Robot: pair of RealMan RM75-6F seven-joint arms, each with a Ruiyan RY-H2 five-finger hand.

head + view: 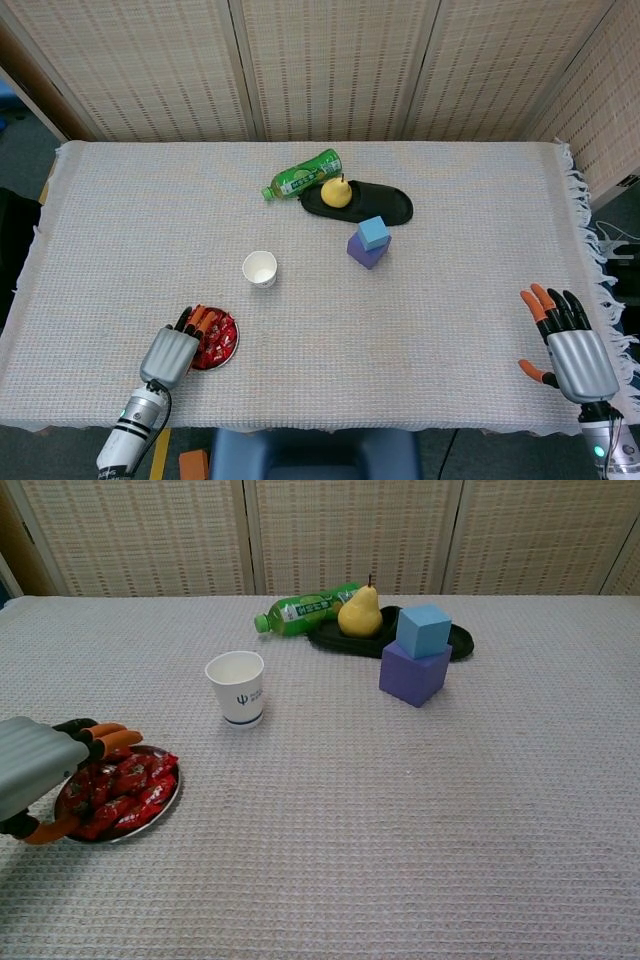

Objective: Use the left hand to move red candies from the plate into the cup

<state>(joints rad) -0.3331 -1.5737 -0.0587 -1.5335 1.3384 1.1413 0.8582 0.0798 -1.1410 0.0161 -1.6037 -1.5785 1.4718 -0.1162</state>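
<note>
The left hand [40, 770] is hovering unclenched over the plate [170, 798] of red candies [135, 785], holding nothing; next it needs to pinch one for the cup [236, 688].

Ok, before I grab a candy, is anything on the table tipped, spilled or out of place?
Only the green bottle lies on its side against the black tray. The cup stands upright, the red candies sit inside the plate, and the blue cube rests on the purple block. No spills show.
</note>
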